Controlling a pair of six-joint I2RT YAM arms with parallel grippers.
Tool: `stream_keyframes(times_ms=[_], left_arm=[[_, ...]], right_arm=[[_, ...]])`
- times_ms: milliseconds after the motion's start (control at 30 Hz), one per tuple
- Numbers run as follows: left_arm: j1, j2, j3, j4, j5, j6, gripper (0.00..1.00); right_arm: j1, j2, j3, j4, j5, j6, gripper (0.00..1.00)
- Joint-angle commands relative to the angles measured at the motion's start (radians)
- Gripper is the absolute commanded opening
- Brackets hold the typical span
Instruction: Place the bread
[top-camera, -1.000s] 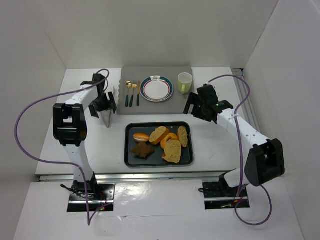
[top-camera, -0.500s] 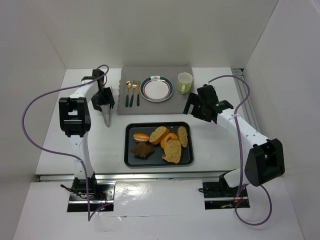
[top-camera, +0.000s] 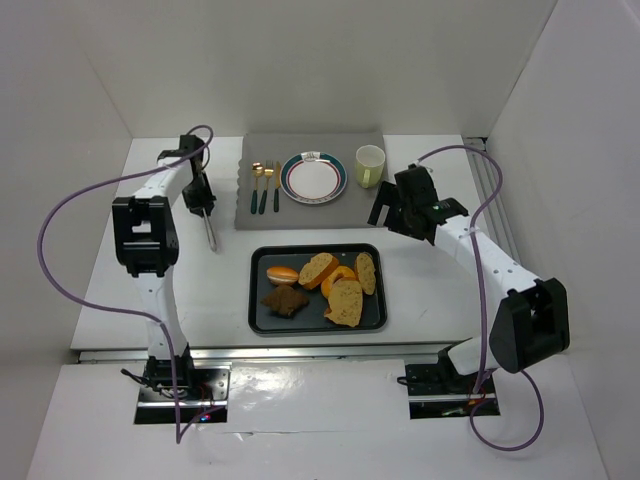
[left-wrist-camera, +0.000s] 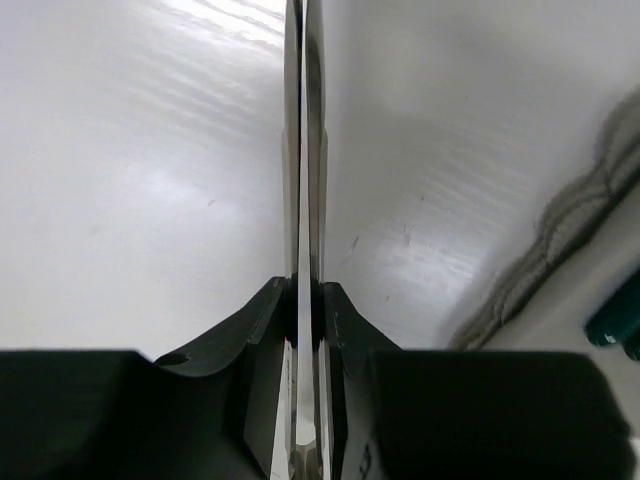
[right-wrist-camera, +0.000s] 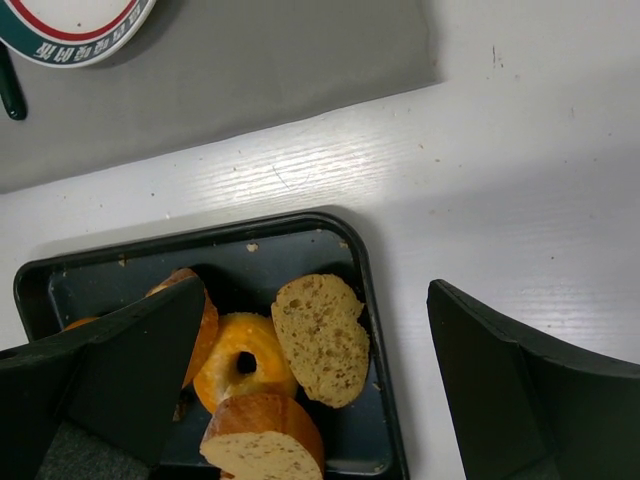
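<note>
The left gripper (top-camera: 199, 192) has pinched the tongs (top-camera: 209, 232) shut, the right gripper (top-camera: 386, 215) hangs wide open; the bread (top-camera: 331, 277) is not yet touched.

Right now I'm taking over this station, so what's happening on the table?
The left hand is shut on metal tongs, held left of the grey placemat. The right hand is open and empty, hovering near the black tray's far right corner. The bread slices all lie in the tray, and the plate on the placemat has nothing on it, so no bread is placed yet.
</note>
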Motion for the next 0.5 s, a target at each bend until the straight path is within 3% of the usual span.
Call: stream_keyframes(times_ms=[0,67,267,467], left_arm=[[-0.008,-0.213,-0.001,-0.003,-0.098,0.021,0.24],[-0.038,-0.293,-0.044,-0.024,-0.111,0.021,0.24],[-0.195,-0.545,-0.176,-0.078,0.121,0.124,0.31],[-0.453,-0.686,-0.290,-0.162,0.083,0.063,0.34]], right_arm=[[-0.007,-0.028,0.047,0.002,0.019,-0.021,1.00],[-0.007,-0.037,0.047,0.016,0.005,-0.021,1.00],[-0.007,-0.037,0.067,0.024,-0.016,-0.011,1.00],[-0.007,-0.048,0.141,0.002,0.004,-0.050,1.00]])
